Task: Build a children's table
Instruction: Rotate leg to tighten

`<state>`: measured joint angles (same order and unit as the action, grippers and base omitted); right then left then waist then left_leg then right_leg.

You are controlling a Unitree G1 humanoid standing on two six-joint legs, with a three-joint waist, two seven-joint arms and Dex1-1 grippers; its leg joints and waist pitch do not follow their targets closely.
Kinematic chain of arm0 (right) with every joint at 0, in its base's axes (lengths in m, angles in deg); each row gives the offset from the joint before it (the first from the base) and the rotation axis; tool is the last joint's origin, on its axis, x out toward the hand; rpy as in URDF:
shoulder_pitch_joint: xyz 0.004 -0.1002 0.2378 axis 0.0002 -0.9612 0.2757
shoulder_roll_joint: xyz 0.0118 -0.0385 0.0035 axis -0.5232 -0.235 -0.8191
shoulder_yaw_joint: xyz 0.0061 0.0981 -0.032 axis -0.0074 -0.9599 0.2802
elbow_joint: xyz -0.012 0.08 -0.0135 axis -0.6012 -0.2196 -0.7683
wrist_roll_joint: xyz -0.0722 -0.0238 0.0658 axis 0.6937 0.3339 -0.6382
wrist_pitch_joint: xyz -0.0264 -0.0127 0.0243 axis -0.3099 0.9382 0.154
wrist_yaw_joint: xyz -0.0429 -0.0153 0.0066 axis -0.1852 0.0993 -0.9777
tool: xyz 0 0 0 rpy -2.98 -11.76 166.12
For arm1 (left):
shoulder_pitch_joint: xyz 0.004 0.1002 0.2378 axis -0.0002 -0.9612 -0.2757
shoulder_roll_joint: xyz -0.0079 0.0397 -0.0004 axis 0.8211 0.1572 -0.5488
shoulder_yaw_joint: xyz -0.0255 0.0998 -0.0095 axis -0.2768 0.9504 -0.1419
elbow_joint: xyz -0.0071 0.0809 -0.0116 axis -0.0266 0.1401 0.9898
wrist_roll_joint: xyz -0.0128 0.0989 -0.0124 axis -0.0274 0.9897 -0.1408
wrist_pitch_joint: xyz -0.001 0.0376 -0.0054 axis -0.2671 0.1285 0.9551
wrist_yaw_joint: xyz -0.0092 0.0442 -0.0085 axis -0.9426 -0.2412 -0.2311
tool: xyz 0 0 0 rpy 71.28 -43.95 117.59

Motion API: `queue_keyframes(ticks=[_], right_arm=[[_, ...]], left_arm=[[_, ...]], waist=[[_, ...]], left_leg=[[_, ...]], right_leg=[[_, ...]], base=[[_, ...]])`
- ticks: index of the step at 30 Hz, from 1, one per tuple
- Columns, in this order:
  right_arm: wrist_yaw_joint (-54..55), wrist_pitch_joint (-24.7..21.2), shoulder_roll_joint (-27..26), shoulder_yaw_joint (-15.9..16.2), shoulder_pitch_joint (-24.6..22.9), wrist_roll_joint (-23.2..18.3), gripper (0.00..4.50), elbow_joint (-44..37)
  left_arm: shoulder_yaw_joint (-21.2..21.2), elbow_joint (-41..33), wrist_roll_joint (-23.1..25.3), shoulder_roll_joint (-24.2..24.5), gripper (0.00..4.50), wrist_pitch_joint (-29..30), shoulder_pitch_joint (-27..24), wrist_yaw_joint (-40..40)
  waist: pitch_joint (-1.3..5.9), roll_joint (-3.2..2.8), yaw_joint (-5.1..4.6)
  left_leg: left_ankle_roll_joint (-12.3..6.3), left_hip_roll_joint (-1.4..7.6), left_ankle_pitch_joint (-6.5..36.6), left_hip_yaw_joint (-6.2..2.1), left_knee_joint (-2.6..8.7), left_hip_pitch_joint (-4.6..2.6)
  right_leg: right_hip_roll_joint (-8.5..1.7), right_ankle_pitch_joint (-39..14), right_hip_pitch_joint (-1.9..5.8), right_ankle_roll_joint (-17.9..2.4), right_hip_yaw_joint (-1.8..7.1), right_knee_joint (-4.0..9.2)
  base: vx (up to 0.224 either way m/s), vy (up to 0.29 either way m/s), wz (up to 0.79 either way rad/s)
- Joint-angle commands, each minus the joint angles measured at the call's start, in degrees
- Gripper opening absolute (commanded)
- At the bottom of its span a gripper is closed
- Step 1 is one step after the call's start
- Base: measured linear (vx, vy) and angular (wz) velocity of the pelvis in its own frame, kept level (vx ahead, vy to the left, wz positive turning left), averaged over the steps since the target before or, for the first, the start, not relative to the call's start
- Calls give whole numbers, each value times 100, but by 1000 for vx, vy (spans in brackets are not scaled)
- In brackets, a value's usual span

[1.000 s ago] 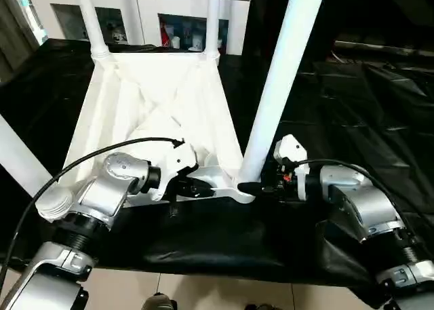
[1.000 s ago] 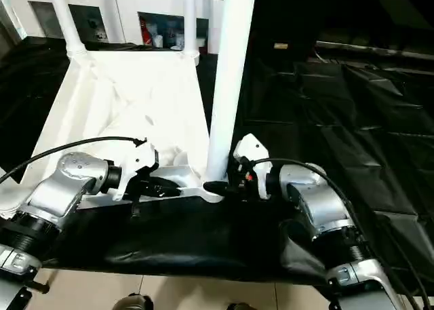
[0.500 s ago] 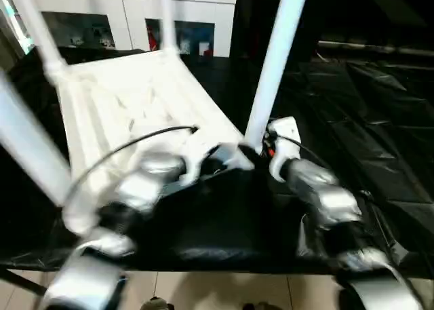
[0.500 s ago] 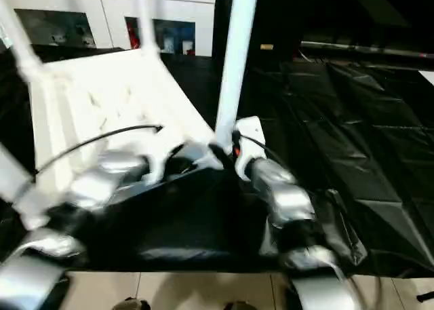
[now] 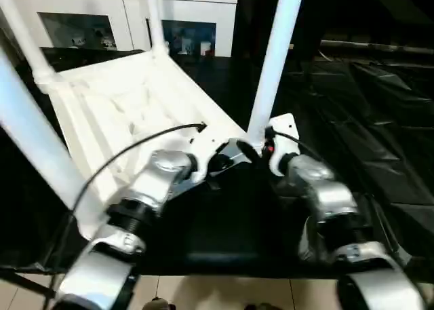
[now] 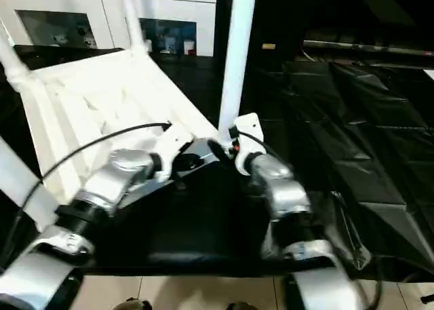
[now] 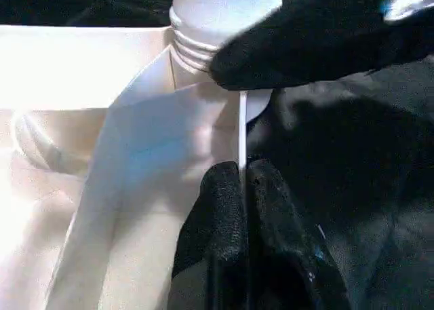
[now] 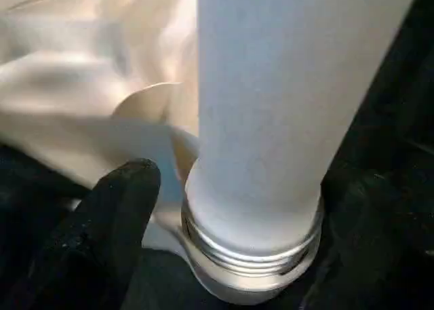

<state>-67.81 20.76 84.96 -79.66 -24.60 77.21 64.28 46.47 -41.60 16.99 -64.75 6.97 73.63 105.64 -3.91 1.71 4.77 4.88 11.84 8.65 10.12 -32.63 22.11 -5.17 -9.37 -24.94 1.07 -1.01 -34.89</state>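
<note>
Tabletop [image 5: 129,106] and legs [image 5: 274,59] smooth white plastic; table cover [image 5: 380,140] glossy, crinkled black sheeting; forearms [image 5: 319,195] brushed silver metal.

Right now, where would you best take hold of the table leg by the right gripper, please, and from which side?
Grip the leg low on its round shaft, just above the threaded collar, coming in level from the robot's right. It stands upright in the tabletop's corner, and the right gripper already straddles it with open fingers.

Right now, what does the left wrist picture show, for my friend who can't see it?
The left claw is pinched shut on the thin white edge of the upside-down tabletop. Just beyond it, a white leg sits in the corner socket, with a black finger of the right claw against it.
</note>
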Motion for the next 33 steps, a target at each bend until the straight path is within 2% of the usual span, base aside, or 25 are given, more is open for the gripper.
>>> queue_keyframes(ticks=[1, 3, 4, 5, 6, 11, 14, 15, 19, 22, 30, 32, 33], right_arm=[[-573, 43, 146, 136, -55, -118, 401, -247], [-1200, -54, 463, 135, -154, -280, 401, -545], [-1200, -54, 463, 135, -154, -280, 401, -545], [-1588, -152, 652, 197, -226, -370, 401, -745], [-1626, -163, 671, 205, -233, -380, 401, -766], [-2638, -433, 1166, 427, -483, -648, 401, -1375], [-2812, -455, 1255, 477, -538, -658, 401, -1460], [-2863, -453, 1281, 491, -557, -660, 376, -1479], [-2898, -454, 1301, 500, -581, -676, 362, -1522], [-2916, -515, 1269, 529, -589, -718, 324, -1586], [-2968, -521, 1202, 607, -582, -683, 269, -1544], [-2983, -529, 1203, 615, -590, -694, 235, -1547], [-2995, -539, 1204, 621, -595, -700, 235, -1552]], left_arm=[[95, -184, -238, 71, 0, -232, -93, 506], [130, -365, -374, 320, 0, -377, -196, 1047], [130, -365, -374, 320, 0, -377, -196, 1047], [164, -460, -426, 473, 0, -504, -254, 1339], [167, -471, -433, 488, 0, -513, -260, 1370], [230, -941, -715, 917, 0, -444, -480, 2230], [225, -971, -733, 990, 0, -477, -520, 2332], [223, -969, -724, 1011, 0, -497, -529, 2351], [220, -995, -703, 1054, 0, -503, -540, 2380], [230, -1096, -732, 1065, 0, -452, -568, 2424], [232, -1097, -706, 1055, 0, -472, -578, 2461], [230, -1117, -707, 1062, 0, -460, -590, 2457], [231, -1127, -707, 1066, 0, -452, -596, 2457]], waist=[[332, 43, 15], [335, 58, 27], [340, 61, 33], [336, 42, 43], [334, 57, 52], [320, 65, 70], [320, 71, 67], [322, 86, 74], [327, 96, 84], [336, 94, 88], [370, 109, 115], [371, 108, 131], [376, 108, 141]], left_leg=[[-190, 26, 1713, 33, 382, -52], [-245, 38, 1644, 38, 379, -55], [-271, 41, 1621, 36, 378, -56], [-291, 50, 1557, 45, 368, -64], [-328, 53, 1531, 52, 366, -67], [-312, 72, 1536, 50, 380, -66], [-284, 72, 1524, 56, 381, -72], [-279, 73, 1530, 55, 378, -70], [-257, 68, 1445, 60, 370, -75], [-264, 66, 1375, 60, 363, -74], [-317, 61, 1162, 67, 334, -78], [-314, 63, 1157, 68, 329, -80], [-312, 63, 1156, 69, 324, -84]], right_leg=[[-140, -1589, 304, -930, 82, 479], [-137, -1421, 299, -1025, 83, 452], [-134, -1362, 317, -1033, 80, 444], [-139, -1245, 292, -1096, 88, 432], [-131, -1157, 305, -1131, 88, 423], [-149, -1193, 309, -1181, 87, 409], [-150, -1229, 292, -1196, 86, 413], [-155, -1247, 300, -1187, 87, 410], [-162, -1222, 300, -1186, 93, 403], [-159, -1108, 307, -1217, 89, 388], [-158, -820, 332, -1310, 84, 344], [-158, -800, 332, -1322, 84, 339], [-160, -801, 334, -1322, 85, 335]], base=[[0, 0, 0], [0, 0, 0], [0, 0, 0], [0, 0, 0], [0, 0, 0], [0, 0, 0], [0, 0, 0], [0, 0, 0], [0, 0, 0], [0, 0, 0], [0, 0, 0], [0, 0, 0], [0, 0, 0]])
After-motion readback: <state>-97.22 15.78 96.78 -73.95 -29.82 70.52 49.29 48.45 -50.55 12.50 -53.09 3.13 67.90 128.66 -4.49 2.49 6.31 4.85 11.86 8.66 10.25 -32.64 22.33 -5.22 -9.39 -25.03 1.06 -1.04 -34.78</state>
